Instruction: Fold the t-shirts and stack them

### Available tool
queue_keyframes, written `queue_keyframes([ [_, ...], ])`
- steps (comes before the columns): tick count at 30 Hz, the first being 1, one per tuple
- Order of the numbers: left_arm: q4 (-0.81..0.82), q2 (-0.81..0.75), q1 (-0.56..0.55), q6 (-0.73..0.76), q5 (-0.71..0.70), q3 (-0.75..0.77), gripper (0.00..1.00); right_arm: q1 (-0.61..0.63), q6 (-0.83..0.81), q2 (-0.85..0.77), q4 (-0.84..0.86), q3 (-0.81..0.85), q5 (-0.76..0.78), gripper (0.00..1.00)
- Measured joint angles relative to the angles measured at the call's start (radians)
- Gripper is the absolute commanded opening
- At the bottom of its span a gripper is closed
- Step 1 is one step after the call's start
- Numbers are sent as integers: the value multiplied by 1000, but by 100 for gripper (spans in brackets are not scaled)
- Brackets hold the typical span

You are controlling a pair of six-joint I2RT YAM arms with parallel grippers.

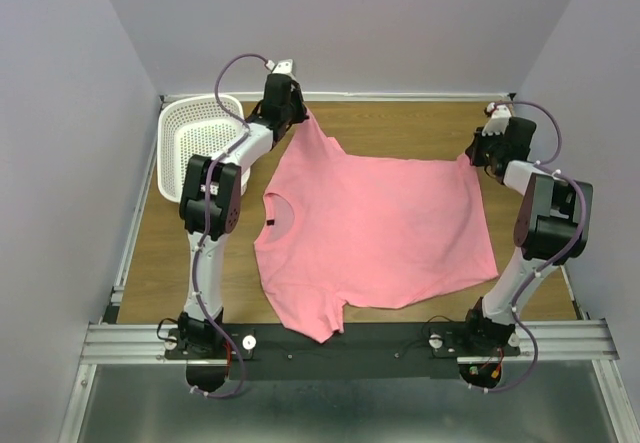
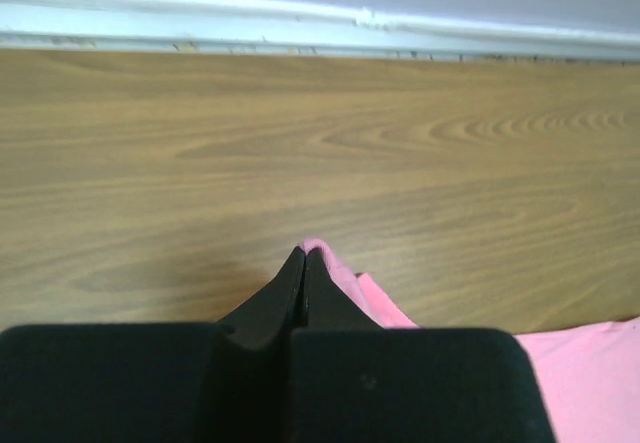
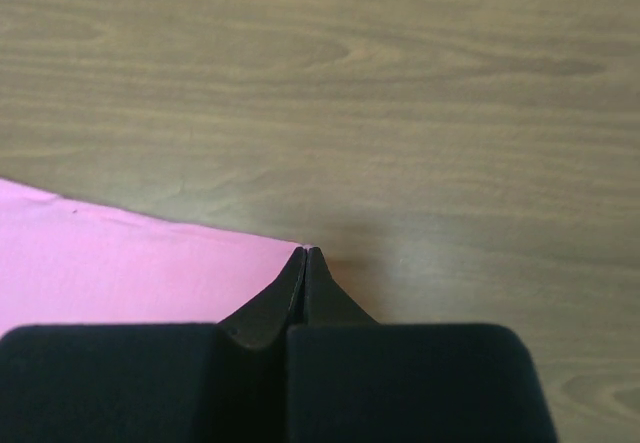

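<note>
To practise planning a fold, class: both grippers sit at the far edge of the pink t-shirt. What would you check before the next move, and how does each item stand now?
1. Left gripper shut on the far sleeve tip of the t-shirt: ok.
2. Right gripper shut on the far hem corner: ok.
3. Depth of cloth inside each pinch: cannot tell.
4. Body of the cloth spread flat, collar showing: ok.
5. Near sleeve fully on the wood: not ok, it lies over the dark rail.
6. Basket apart from the cloth: ok.
</note>
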Motion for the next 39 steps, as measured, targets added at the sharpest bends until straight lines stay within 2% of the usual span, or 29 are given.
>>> queue_keyframes([
  [7,-11,0,46,-7,-24,21,0,-8,22,58,47,86,11,0],
  [16,-11,0,67,1,-23,37,0,-77,98,65,80,97,3,1],
  [23,11,0,77,12,34,35,0,-106,124,84,95,117,-63,1],
  [33,148,-150,79,53,98,-227,0,-109,133,82,115,94,-110,1],
  [39,208,-259,79,65,124,-362,0,-159,146,51,121,35,-149,1],
])
